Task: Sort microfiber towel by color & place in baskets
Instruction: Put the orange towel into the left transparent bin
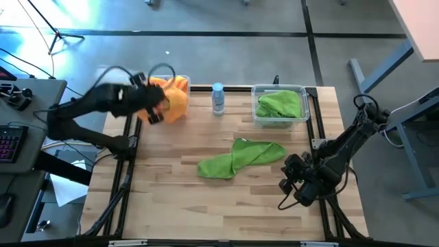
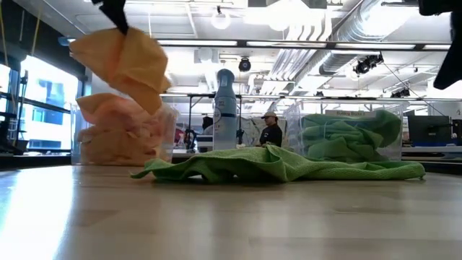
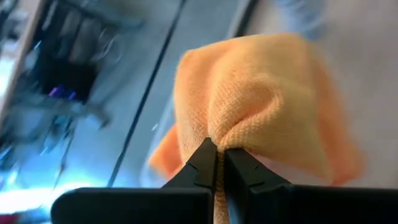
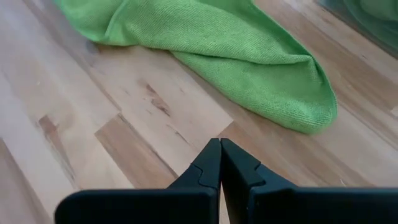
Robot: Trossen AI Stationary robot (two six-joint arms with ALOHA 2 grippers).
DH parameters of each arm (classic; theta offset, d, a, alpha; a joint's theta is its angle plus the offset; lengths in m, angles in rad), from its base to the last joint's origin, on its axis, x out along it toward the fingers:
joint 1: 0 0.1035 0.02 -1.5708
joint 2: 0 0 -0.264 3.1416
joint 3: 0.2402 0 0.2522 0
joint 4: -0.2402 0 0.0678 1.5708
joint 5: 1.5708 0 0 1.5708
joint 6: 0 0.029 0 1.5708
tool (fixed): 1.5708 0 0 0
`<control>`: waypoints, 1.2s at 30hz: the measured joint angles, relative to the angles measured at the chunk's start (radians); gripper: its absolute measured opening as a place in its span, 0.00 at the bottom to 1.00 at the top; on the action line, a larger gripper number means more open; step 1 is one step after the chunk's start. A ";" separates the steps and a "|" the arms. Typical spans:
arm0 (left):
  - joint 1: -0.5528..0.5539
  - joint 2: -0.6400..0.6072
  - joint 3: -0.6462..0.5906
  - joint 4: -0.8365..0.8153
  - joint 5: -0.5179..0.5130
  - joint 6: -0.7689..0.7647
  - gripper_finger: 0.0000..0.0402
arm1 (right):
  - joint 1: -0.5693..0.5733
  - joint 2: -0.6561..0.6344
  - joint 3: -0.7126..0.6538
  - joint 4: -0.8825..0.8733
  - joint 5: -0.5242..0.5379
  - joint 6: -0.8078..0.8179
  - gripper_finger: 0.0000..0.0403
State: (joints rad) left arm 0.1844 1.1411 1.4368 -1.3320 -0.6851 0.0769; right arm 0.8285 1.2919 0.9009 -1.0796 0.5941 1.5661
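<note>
High view, left basket: a see-through plastic rectangular tub [image 1: 184, 83] stands at the table's far left edge, holding bright orange microfiber cloths [image 1: 180, 84].
Left gripper: the left gripper [image 1: 155, 115] hangs over the near side of that tub, its dark fingers [image 3: 205, 163] pressed together on a fold of a bright orange square microfiber towel [image 1: 173, 104].
Held towel and fingers: in the left wrist view the orange cloth [image 3: 261, 106] bunches up just beyond the fingertips, pinched where the two tips meet, with a strip of it running down between them.
Low view, held towel: the orange towel [image 2: 126, 63] hangs in the air above the piled orange cloths [image 2: 119, 133] in the left tub [image 2: 170, 130], clear of the table.
Bottle: a small translucent bottle with a blue cap [image 1: 218, 98] stands upright between the two tubs.
Loose towel: a bright green microfiber towel [image 1: 240, 158] lies crumpled and stretched out on the pale wooden table [image 1: 178, 199], near the middle, touched by neither gripper.
Right basket: a matching clear tub [image 1: 255, 113] at the far right holds green cloths [image 1: 280, 104].
Right gripper: the right gripper [image 1: 286, 184] waits low by the table's right edge, fingers [image 4: 208, 163] closed on nothing; the green towel's rounded end [image 4: 273, 93] lies ahead of the tips, apart from them.
Background: a person [image 2: 271, 132] shows in the room beyond the table.
</note>
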 joint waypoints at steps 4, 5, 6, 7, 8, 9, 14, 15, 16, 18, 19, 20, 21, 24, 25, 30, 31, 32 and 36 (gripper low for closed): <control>0.214 -0.009 0.000 0.000 0.030 0.148 0.00 | -0.032 0.000 0.000 0.000 0.000 0.000 0.00; 0.266 -0.004 0.000 0.002 0.051 0.192 0.00 | -0.040 0.000 0.000 0.000 0.000 0.000 0.00; 0.310 0.004 0.000 0.006 0.072 0.236 0.00 | -0.050 0.000 0.000 0.000 0.000 0.000 0.00; 0.351 0.016 0.000 0.012 0.085 0.284 0.00 | -0.061 0.000 0.000 0.000 0.000 0.000 0.00; 0.387 0.031 0.000 0.025 0.093 0.325 0.00 | -0.071 0.000 0.000 0.000 0.000 0.000 0.00; 0.417 0.048 0.000 0.046 0.100 0.363 0.00 | -0.083 0.000 0.000 -0.001 0.000 0.000 0.00; 0.510 0.155 0.001 0.198 0.183 0.491 0.00 | -0.140 0.000 0.000 -0.001 0.001 0.000 0.00; 0.520 0.182 0.001 0.214 0.213 0.506 0.00 | -0.152 0.000 0.000 -0.001 0.001 0.000 0.00; 0.527 0.211 0.001 0.224 0.240 0.512 0.00 | -0.164 0.000 0.000 -0.001 0.000 0.000 0.00; 0.541 0.268 0.001 0.232 0.309 0.492 0.00 | -0.185 0.000 0.000 0.000 0.001 0.000 0.00; 0.551 0.296 0.001 0.232 0.364 0.472 0.00 | -0.194 0.000 0.000 0.000 0.001 0.000 0.00; 0.565 0.323 0.001 0.233 0.430 0.451 0.00 | -0.203 0.000 0.000 0.000 0.001 0.000 0.00; 0.582 0.349 0.001 0.235 0.487 0.430 0.00 | -0.211 0.000 0.000 0.001 0.001 0.001 0.00; 0.639 0.418 0.001 0.244 0.519 0.321 0.00 | -0.229 0.000 0.000 0.010 0.001 0.004 0.00; 0.659 0.438 0.001 0.243 0.520 0.276 0.00 | -0.234 0.000 0.000 0.013 0.001 0.004 0.00; 0.753 0.500 0.001 0.235 0.557 0.015 0.00 | -0.242 0.000 0.000 0.033 0.001 0.004 0.00; 0.767 0.506 0.000 0.232 0.562 -0.033 0.00 | -0.242 0.000 0.000 0.034 0.001 0.004 0.00; 0.776 0.508 0.000 0.227 0.567 -0.078 0.00 | -0.242 0.000 0.000 0.037 0.001 0.004 0.00; 0.779 0.509 0.000 0.226 0.559 -0.198 0.00 | -0.242 0.000 0.000 0.043 0.001 0.004 0.00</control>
State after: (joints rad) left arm 0.9630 1.6498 1.4368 -1.1061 -0.1261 -0.1210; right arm 0.5865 1.2919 0.9009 -1.0367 0.5949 1.5703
